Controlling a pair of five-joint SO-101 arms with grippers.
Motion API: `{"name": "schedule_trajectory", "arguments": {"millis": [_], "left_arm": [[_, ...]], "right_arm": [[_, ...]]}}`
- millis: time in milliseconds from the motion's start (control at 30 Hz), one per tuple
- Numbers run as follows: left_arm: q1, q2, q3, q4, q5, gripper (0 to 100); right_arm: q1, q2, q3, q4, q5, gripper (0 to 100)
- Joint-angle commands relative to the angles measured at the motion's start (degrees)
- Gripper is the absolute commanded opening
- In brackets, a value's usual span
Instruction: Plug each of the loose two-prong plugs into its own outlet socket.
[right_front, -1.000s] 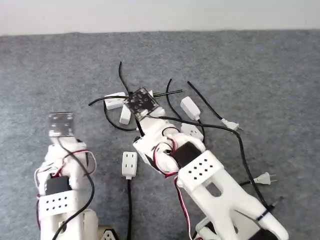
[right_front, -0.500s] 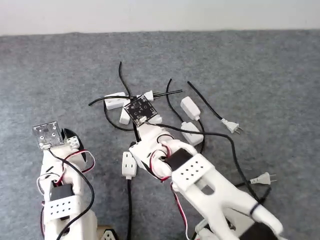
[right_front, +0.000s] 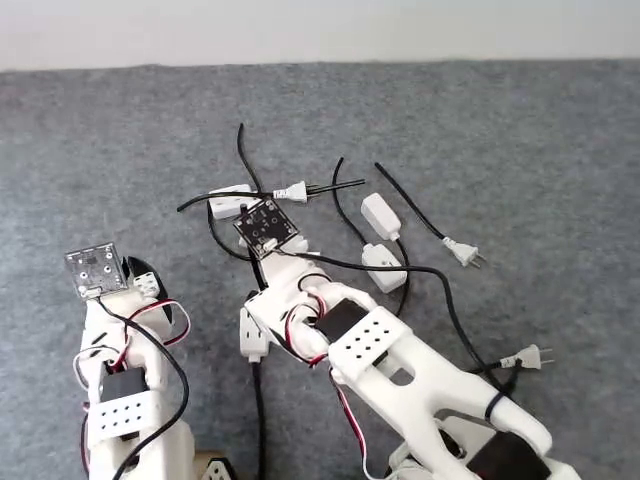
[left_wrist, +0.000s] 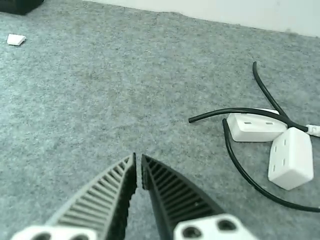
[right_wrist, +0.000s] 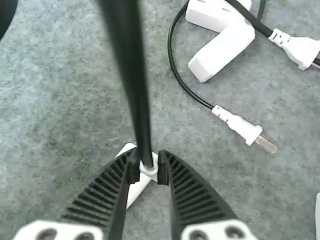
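As seen from the high view, two white arms at the lower edge of a grey carpet (right_front: 540, 130), with cords, plugs and sockets scattered across the middle of the frame.

Pinched between the fingers of the right gripper (right_wrist: 146, 167): a black cord (right_wrist: 131, 75), caught just at its entry into a white fitting (right_wrist: 131, 192) touching the carpet. Plug or socket: cannot tell. To the right of centre in the right wrist view, a nearest plug (right_wrist: 239, 126) lying flat, prongs bare.

Left gripper (left_wrist: 139, 162) at the bottom centre of the left wrist view, fingers pressed almost together, nothing between them, over bare carpet. At the right edge of that frame and well apart from it, a flat socket (left_wrist: 252, 126) and, just beside it, a tilted socket (left_wrist: 291, 157), with black cords crossing over and around both.

In the high view, a lone socket (right_front: 250, 335) at lower centre, tucked against the right arm. Right of centre, an upper socket (right_front: 380, 215) and a lower socket (right_front: 383, 266), close together. Unplugged, each on its own cord: a top plug (right_front: 291, 190) above centre, a side plug (right_front: 462, 251) to the right, and a far plug (right_front: 530, 356) at lower right.
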Motion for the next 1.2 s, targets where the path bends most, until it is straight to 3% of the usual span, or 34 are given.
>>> {"name": "schedule_trajectory", "arguments": {"millis": [0,367,1167], "left_arm": [[0.09,-0.88,-0.92,-1.85,0.53,2],[0.09,-0.88,-0.92,-1.85,0.53,2],[0.18,-0.88,-0.92,-1.85,0.53,2]], "right_arm": [[-0.84,0.13,-3.43,0.31,-0.53,1.0],[-1.45,-7.08,-3.08,2.95,-0.35,1.0],[-2.68,0.66,-2.99,-1.01,-0.62,1.0]]}}
